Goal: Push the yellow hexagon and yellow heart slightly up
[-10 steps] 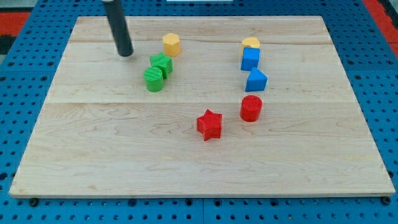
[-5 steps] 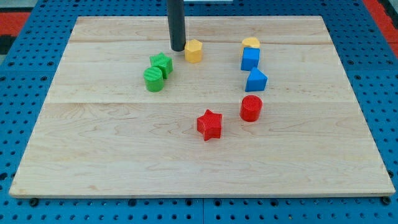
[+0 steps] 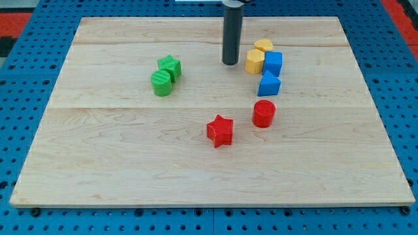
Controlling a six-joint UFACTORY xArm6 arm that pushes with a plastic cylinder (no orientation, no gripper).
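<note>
There are no jaws on this arm; it ends in a straight dark rod, and my tip [image 3: 230, 62] rests on the wooden worktop [image 3: 130, 156] holding nothing. The tip stands just to the view's left of the yellow hexagon [image 3: 255, 62], with a narrow strip of wood showing between them, so I cannot tell that they touch. The hexagon sits flat, one corner turned toward the view's bottom, with no long axis to speak of. Behind it, toward the view's top and slightly right, lies the yellow heart [image 3: 264, 45], touching or nearly touching the hexagon; which way the heart points cannot be made out. A blue block [image 3: 273, 63] stands against the hexagon's right side, and a second blue block [image 3: 268, 84] lies just below that one. Further toward the view's bottom sit a red cylinder [image 3: 263, 113] and, left of it, a red star [image 3: 220, 130]. Well to the view's left of the tip, a green star [image 3: 170, 66] and a green cylinder [image 3: 160, 83] lie touching each other.
</note>
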